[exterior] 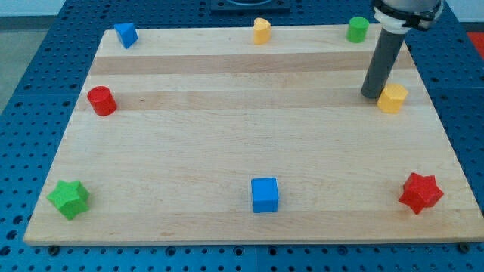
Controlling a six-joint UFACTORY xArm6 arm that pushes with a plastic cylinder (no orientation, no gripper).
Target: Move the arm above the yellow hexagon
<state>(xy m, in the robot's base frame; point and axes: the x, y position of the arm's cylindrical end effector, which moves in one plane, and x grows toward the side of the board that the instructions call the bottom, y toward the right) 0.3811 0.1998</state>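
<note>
1. Our bench (227, 136): a pale wooden board set on a blue perforated surface.
2. Our rod ends in my tip (372, 96), near the view's right edge in the upper half. We carry no pincer, so there is no open or closed state to tell.
3. Task item: the yellow hexagon (392, 98) sits just beside my tip, on its right in the view, so close that we cannot tell whether they touch.
4. Other stock along the view's top: blue block (125, 35), apparently triangular, at left; a second yellow block (262, 31) at centre; green cylinder (358, 29) at right.
5. Red cylinder (100, 100) by the left edge.
6. Along the view's bottom: green star (69, 199), blue cube (265, 194), red star (420, 193).
7. Progress, as we judge it: the approach is nearly done; what remains is a short shift of my tip to the view's right and slightly up, so that it stands above the hexagon and not beside it.
</note>
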